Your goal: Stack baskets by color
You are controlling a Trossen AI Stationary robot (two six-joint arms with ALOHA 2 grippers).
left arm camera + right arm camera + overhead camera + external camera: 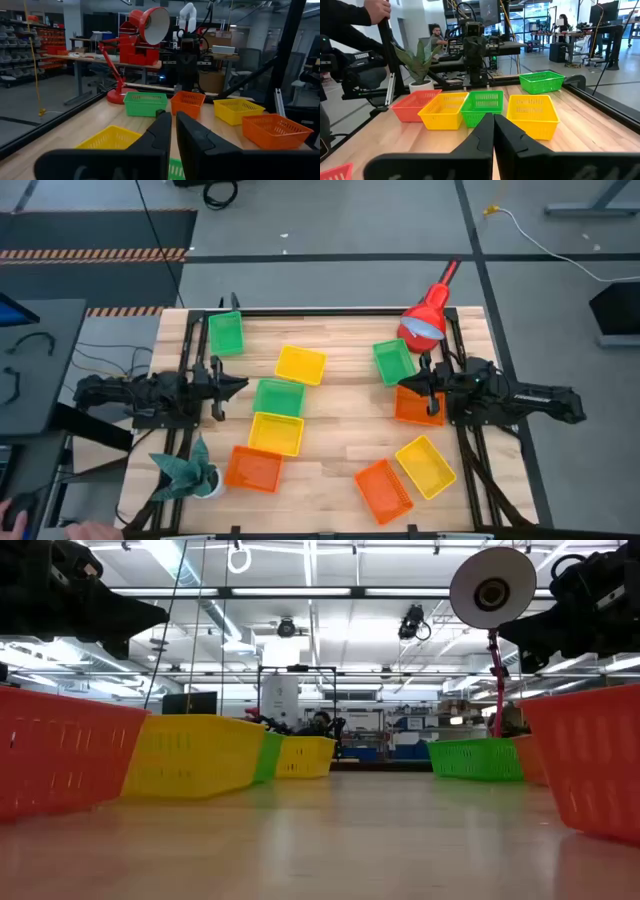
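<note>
The left gripper (240, 384) hangs over the left side of the wooden table (340, 430). Its two fingers (162, 135) are pressed close together and hold nothing. Near the front left corner stands a little green plant (188, 471) in a white pot.

A green basket (226, 333) sits alone at the back left of the table. Next come four baskets in a loose row that runs from front to back: an orange basket (253, 469) at the front beside the plant, then a yellow basket (276, 433) touching it, then a second green basket (278, 397), then a second yellow basket (300, 365) further back. No basket is stacked inside another one.

On the right side, a third green basket (394, 361) lies just under the shade of a red lamp (424, 322). An orange basket near the arm (414, 407) sits right below the right gripper (405, 385). That gripper's fingers (485, 131) are shut tight and empty. At the front right, a tilted orange basket (384, 490) and a tilted yellow basket (426, 466) lie side by side, touching.

In the right wrist view, a person's hand (378, 10) holds a dark pole behind the table.
</note>
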